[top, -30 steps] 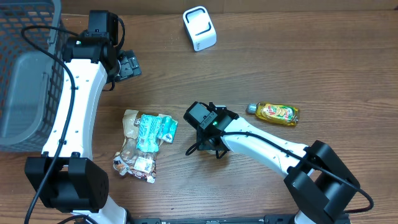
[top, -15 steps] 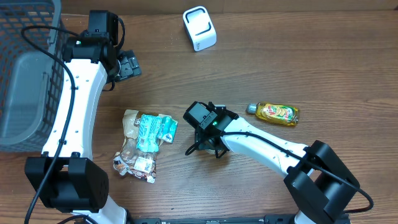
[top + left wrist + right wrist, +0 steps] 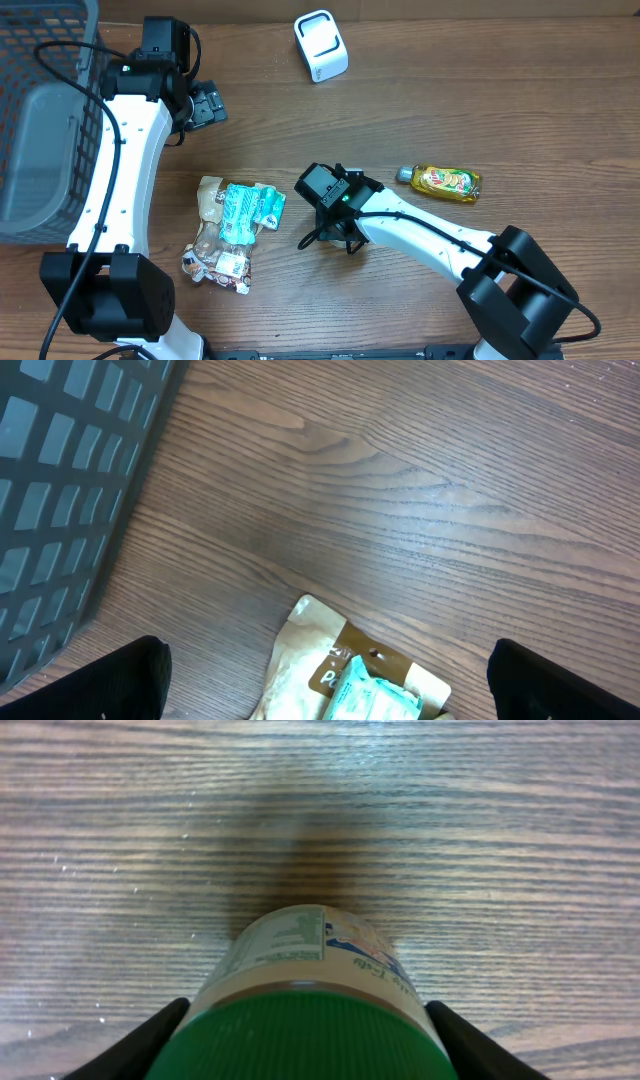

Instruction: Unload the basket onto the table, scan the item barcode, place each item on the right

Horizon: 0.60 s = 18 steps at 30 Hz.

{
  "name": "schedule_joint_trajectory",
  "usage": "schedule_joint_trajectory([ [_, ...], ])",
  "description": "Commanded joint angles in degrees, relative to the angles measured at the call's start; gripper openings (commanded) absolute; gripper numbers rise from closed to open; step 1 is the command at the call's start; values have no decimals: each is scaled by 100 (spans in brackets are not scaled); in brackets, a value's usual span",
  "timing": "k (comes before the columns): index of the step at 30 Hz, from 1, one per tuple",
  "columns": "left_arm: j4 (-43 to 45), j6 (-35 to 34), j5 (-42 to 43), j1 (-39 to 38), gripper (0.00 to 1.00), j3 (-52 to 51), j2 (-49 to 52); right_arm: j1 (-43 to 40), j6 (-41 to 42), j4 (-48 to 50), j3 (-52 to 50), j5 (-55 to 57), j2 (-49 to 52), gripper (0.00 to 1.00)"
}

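A jar with a green ribbed lid (image 3: 300, 1035) and a printed label fills the bottom of the right wrist view, standing on the wood. My right gripper (image 3: 305, 1045) has a black finger pressed against each side of it, just below the lid. From overhead the jar is hidden under that gripper (image 3: 330, 232) at mid-table. A white scanner (image 3: 321, 46) stands at the back centre. My left gripper (image 3: 206, 105) hovers open at the back left with nothing between its fingers. Its wrist view looks down on a brown snack pouch (image 3: 300, 670).
A dark mesh basket (image 3: 40, 120) fills the left edge. A brown snack pouch (image 3: 222, 240) with a teal pack (image 3: 250, 205) on it lies left of centre. A yellow bottle (image 3: 447, 183) lies on its side to the right.
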Motion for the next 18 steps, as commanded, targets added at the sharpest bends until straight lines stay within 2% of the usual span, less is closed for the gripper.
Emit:
schedule_joint_trajectory([
  [1,-9,81,22,4,100,52,-74,-7,-28,28,-26,-2,55,62],
  [7,-9,81,22,4,100,52,-74,-7,-28,26,-26,-4,52,59],
  [18,-9,81,20,4,100,52,-76,-7,-28,28,-26,-2,55,59],
])
